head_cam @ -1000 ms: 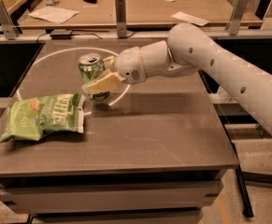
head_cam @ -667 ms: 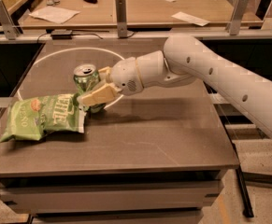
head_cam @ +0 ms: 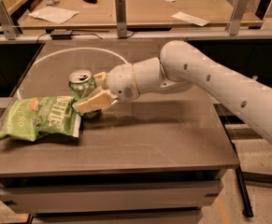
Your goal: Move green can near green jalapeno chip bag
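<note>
The green can (head_cam: 82,86) stands upright on the grey table (head_cam: 140,139), its silver top showing, just right of the green jalapeno chip bag (head_cam: 37,118), which lies flat at the table's left front with white lettering up. My gripper (head_cam: 89,93) reaches in from the right on a white arm (head_cam: 210,85) and its fingers (head_cam: 93,101) are opening around the can, one in front and one behind. The can's base is close to the bag's right edge.
A white circle line (head_cam: 70,52) is marked on the table's back half. Behind the table runs a rail with metal posts (head_cam: 121,10) and a wooden desk (head_cam: 140,6) with papers. The floor (head_cam: 261,171) lies to the right.
The gripper has carried the can left and toward the front, bringing it down beside the chip bag's right edge. The bag has shifted slightly left.
</note>
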`<state>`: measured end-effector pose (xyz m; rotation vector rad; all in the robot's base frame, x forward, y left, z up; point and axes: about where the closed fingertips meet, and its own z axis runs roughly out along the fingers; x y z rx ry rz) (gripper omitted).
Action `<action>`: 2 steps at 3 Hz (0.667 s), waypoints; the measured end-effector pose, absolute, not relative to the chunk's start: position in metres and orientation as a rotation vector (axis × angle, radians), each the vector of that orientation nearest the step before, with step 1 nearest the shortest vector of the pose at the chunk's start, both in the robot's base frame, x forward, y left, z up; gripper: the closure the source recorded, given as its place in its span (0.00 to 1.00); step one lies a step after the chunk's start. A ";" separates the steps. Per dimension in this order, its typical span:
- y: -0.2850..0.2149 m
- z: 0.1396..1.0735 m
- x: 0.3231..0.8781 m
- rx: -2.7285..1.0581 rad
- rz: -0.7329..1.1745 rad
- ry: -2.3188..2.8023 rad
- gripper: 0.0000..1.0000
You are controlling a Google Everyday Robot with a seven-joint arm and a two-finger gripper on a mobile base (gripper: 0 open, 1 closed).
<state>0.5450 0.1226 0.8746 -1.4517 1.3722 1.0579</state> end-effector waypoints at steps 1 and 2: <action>0.126 0.875 0.543 -1.449 1.056 1.320 0.59; 0.130 0.876 0.541 -1.449 1.055 1.282 0.34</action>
